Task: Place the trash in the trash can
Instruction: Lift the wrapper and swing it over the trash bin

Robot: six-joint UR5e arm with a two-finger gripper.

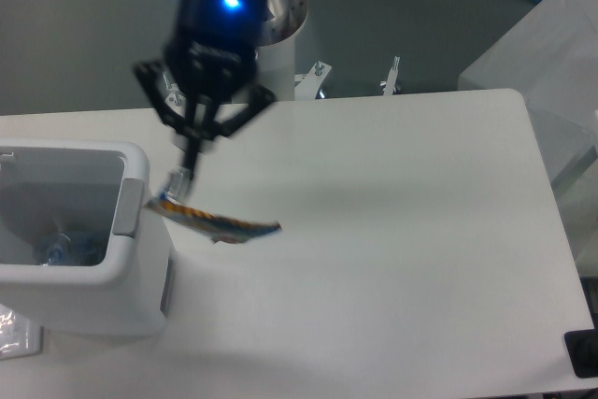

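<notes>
My gripper (190, 154) hangs in the air just right of the trash can (140, 259), shut on the silver foil top of the blue-and-yellow snack wrapper (217, 222). The wrapper trails out nearly flat to the right, its held end at the can's right rim. The white trash can stands at the left edge of the table. Inside it lies the crushed clear plastic bottle (65, 247), partly hidden by the can's wall.
The arm's base column (271, 16) rises behind the table's back edge. A clear plastic scrap (14, 335) lies at the front left beside the can. A dark object (581, 352) sits at the table's front right corner.
</notes>
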